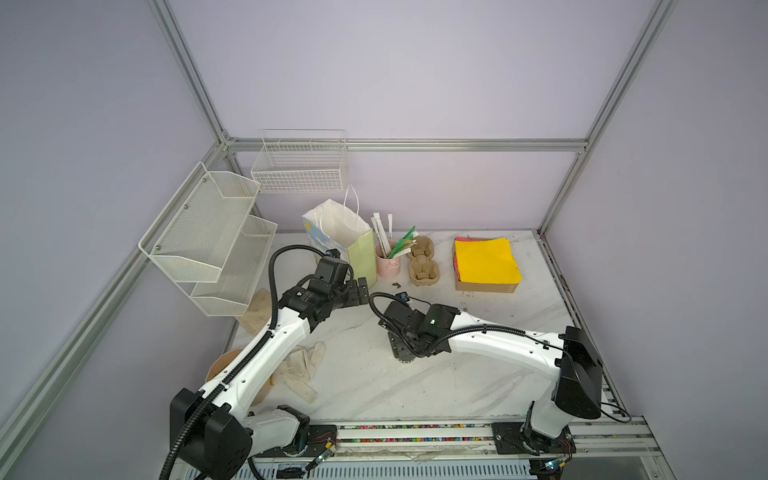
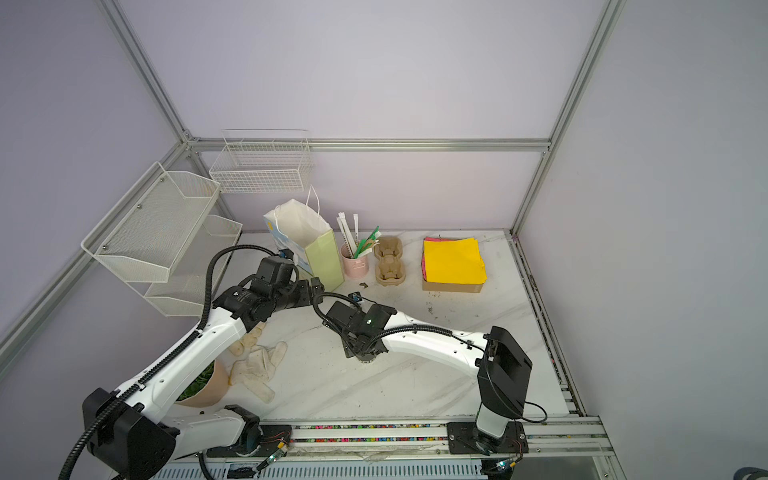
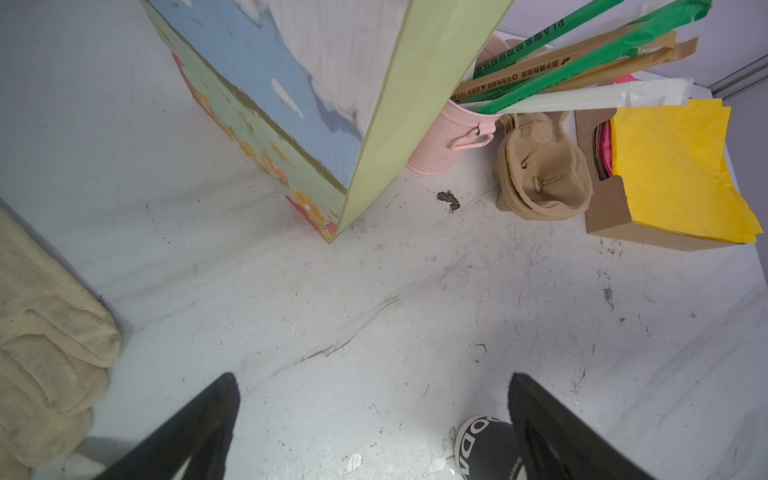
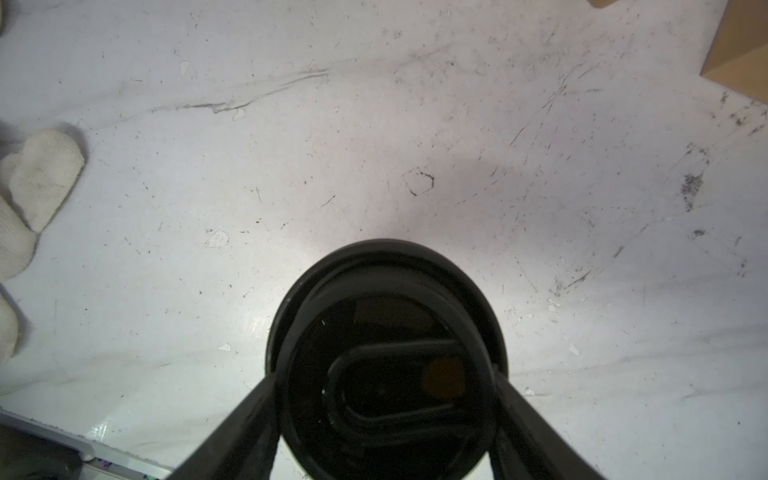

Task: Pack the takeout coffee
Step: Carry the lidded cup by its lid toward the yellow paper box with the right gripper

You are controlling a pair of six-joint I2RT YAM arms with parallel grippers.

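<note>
The takeout coffee, a black cup with a black sip lid, stands on the white table. My right gripper reaches down over it, one finger against each side of the lid. In both top views the right wrist hides nearly all of it; only the cup's base shows. Its black side with white lettering appears in the left wrist view beside one finger. My left gripper hangs open and empty over bare table, close to the paper bag.
The bag stands open at the back. To its right are a pink cup of straws and stirrers, pulp cup carriers and a box of yellow napkins. Pale gloves lie front left. Wire racks hang on the left wall.
</note>
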